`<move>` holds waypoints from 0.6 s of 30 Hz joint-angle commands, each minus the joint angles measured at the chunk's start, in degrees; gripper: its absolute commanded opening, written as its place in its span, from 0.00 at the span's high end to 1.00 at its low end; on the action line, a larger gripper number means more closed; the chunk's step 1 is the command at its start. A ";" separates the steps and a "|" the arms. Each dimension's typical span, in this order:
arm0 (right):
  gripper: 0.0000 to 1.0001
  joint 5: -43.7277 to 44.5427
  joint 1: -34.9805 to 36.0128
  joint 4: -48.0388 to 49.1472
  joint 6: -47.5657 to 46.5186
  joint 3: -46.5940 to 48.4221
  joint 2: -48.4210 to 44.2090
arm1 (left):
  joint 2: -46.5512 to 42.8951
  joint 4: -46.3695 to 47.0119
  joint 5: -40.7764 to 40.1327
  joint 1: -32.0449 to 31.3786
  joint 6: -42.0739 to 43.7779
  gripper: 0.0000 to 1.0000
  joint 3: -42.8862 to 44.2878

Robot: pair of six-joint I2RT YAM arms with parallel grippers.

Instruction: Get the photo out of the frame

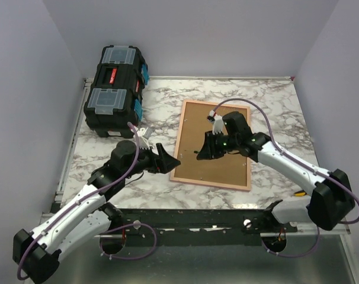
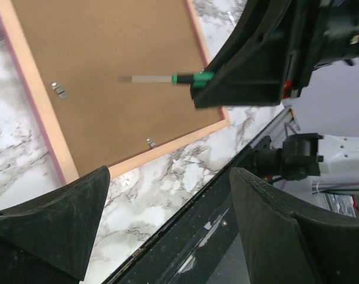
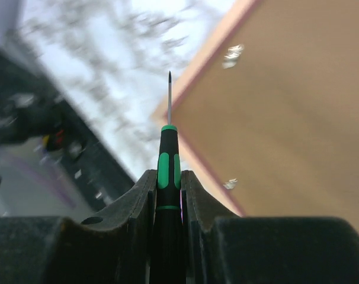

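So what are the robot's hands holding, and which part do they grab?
The right gripper holds a green-and-black screwdriver by its handle, with the metal tip sticking out. The left gripper is open and holds nothing.

Pink frame (image 1: 210, 171), cork back up

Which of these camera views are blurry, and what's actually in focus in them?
Right wrist view: the screwdriver is sharp, the frame and table behind it smeared. Left wrist view: the screwdriver's shaft is soft, the frame crisp. Top view: sharp, evenly lit.
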 commanded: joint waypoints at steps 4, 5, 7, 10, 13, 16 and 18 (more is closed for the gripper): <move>0.99 -32.50 1.17 14.89 2.52 -11.40 -7.75 | -5.91 -7.02 12.19 -0.09 8.93 0.11 4.42; 0.99 -34.33 1.94 16.12 2.77 -12.12 -7.97 | -5.33 -8.24 14.12 -0.25 9.77 0.09 4.86; 0.99 -35.68 4.62 17.33 2.99 -12.10 -7.67 | -4.86 -9.60 16.96 -1.79 12.00 0.08 5.51; 0.99 -36.42 9.14 16.63 1.26 -10.72 -6.83 | -4.95 -10.99 18.43 -4.84 14.26 0.09 5.88; 0.99 -38.67 12.21 18.32 1.15 -10.34 -6.12 | -3.94 -10.06 24.99 -6.85 14.55 0.13 5.51; 0.99 -39.00 14.05 18.30 0.40 -9.91 -6.00 | -3.12 -9.96 27.86 -10.65 14.98 0.28 5.58; 0.99 -38.35 14.17 18.91 0.41 -10.44 -6.48 | -2.97 -9.87 28.51 -12.71 15.25 0.32 5.52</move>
